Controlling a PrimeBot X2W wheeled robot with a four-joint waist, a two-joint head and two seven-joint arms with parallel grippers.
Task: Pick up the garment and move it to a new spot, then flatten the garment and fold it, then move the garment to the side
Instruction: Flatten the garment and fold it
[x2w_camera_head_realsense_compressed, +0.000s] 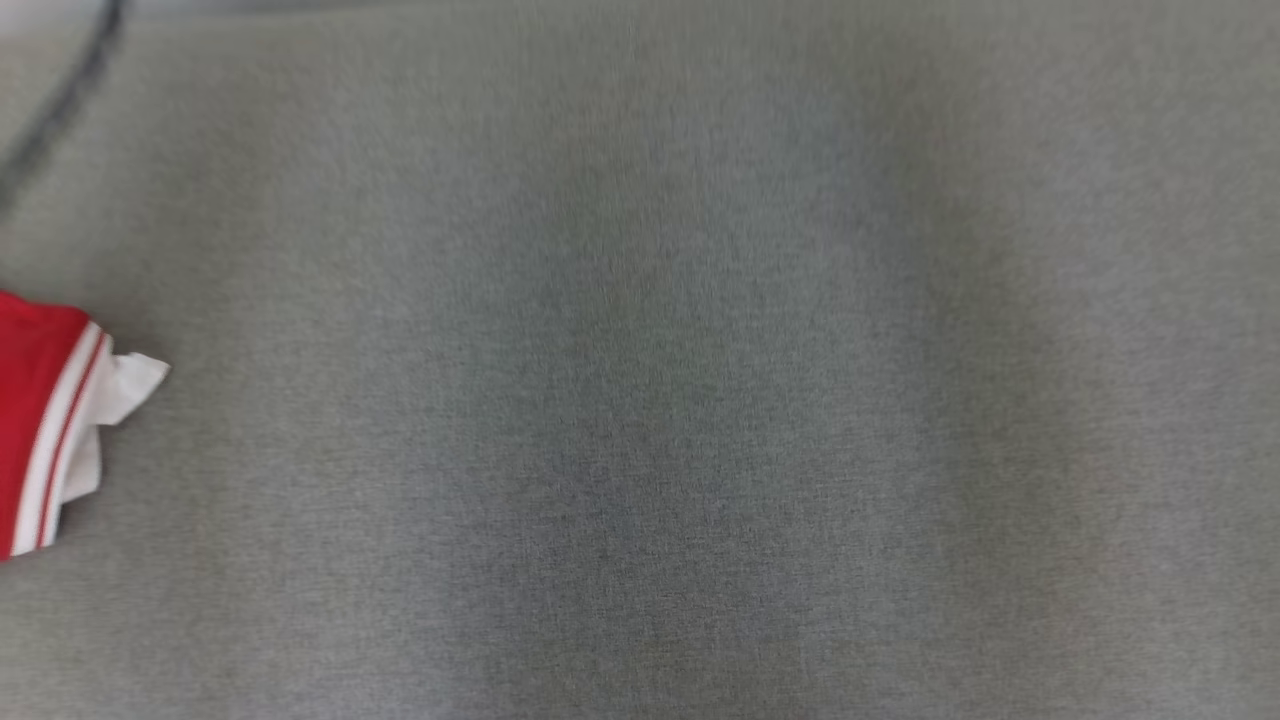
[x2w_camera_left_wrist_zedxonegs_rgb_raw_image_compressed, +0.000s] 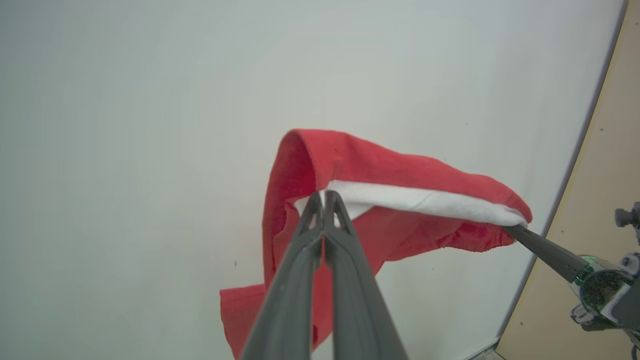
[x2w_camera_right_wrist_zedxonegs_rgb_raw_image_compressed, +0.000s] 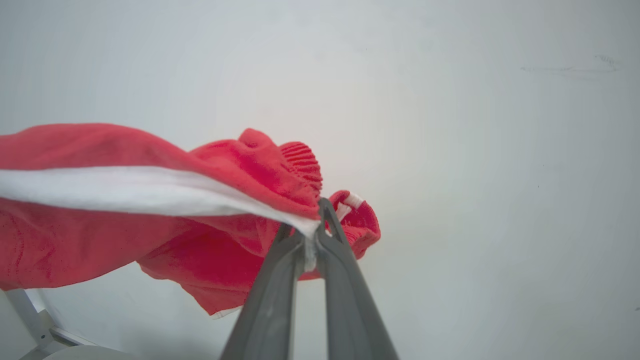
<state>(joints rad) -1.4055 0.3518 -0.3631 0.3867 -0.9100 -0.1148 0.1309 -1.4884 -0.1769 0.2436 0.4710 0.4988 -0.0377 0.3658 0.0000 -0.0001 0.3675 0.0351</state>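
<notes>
Garment (x2w_camera_left_wrist_zedxonegs_rgb_raw_image_compressed: 390, 165), red with a white band, is stretched between both grippers. The left gripper (x2w_camera_left_wrist_zedxonegs_rgb_raw_image_compressed: 324, 197) is pinched tight on its white edge and the right gripper (x2w_camera_right_wrist_zedxonegs_rgb_raw_image_compressed: 312, 227) is clamped likewise. A striped cuff shows at the left edge of the grey tabletop (x2w_camera_head_realsense_compressed: 640, 400).

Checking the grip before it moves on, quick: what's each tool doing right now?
Left tool: closed on the red garment.
Right tool: closed on the same garment.

Left claw (x2w_camera_left_wrist_zedxonegs_rgb_raw_image_compressed: 324, 196): slim, dark-grey fingers (x2w_camera_left_wrist_zedxonegs_rgb_raw_image_compressed: 295, 280)
</notes>
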